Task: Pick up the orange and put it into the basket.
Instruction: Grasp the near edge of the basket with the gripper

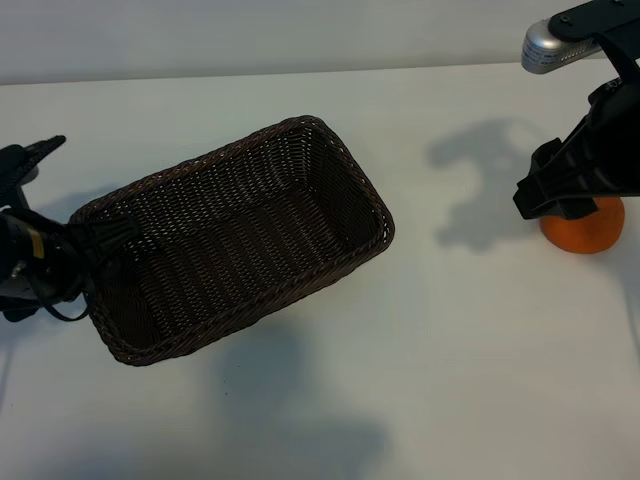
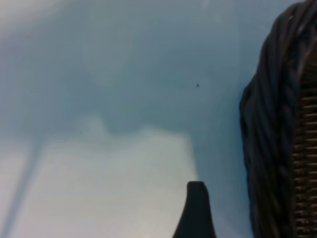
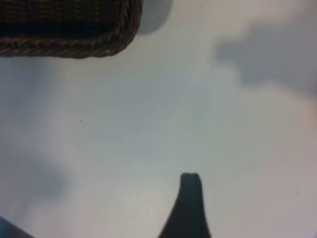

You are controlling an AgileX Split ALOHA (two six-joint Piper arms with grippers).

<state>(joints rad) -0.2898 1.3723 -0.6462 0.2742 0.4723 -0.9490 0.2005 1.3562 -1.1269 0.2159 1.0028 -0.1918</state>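
Step in hand: the left hand is reaching for the basket's rim; nothing is lifted yet.
Orange: on the white counter [image 1: 330, 400] at the far right, well apart from the basket [image 1: 345, 175], its top hidden behind the right arm.
Right hand [image 1: 560, 200]: held still high above the table, off to the side of the orange, fingers spread apart, holding nothing.
Left hand [image 1: 95, 240]: at the basket's left end, fingers apart, at the braided rim; whether it touches cannot be told.
Basket: empty, lying slantwise mid-counter.
Next move calls for: settling the left fingers around the rim, closing, then lifting the fruit and carrying it over the rim.
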